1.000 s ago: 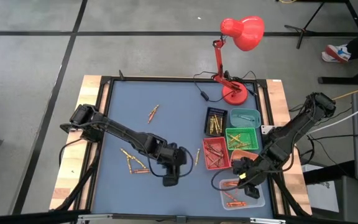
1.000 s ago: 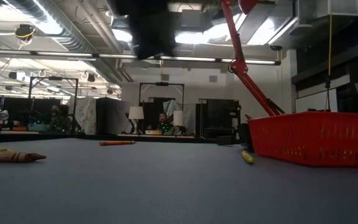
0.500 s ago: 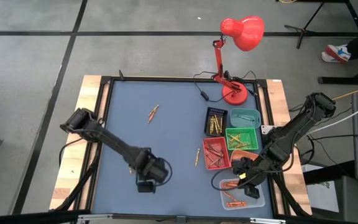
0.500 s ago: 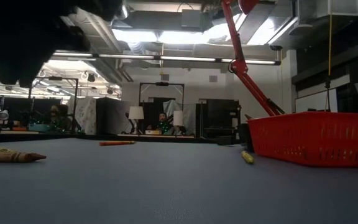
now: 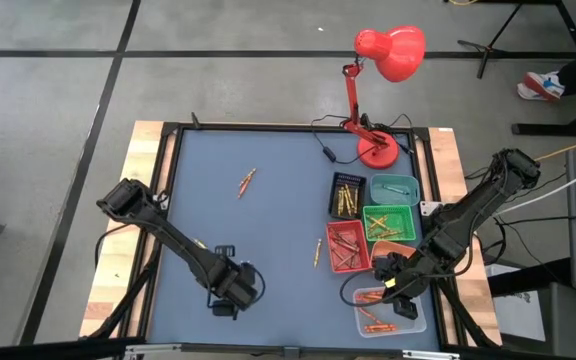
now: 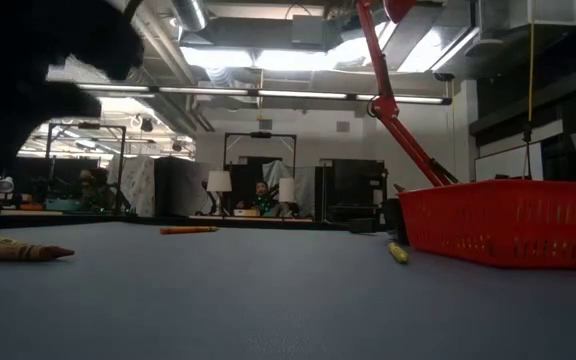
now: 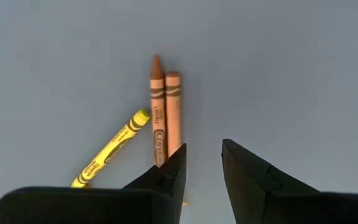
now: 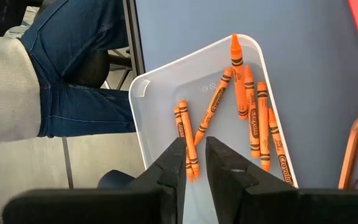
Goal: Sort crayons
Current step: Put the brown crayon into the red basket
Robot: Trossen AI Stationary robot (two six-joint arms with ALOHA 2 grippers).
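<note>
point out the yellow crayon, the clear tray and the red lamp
yellow crayon (image 7: 112, 148), left wrist view, on the middle of its paper wrapper
clear tray (image 8: 166, 79), right wrist view, on a bare part of its floor near the rim
red lamp (image 5: 392, 50), high view, on the top of its shade

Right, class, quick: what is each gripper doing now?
Left gripper: jaws open, empty, above two brown crayons.
Right gripper: jaws slightly apart, empty, over the clear tray.
</note>
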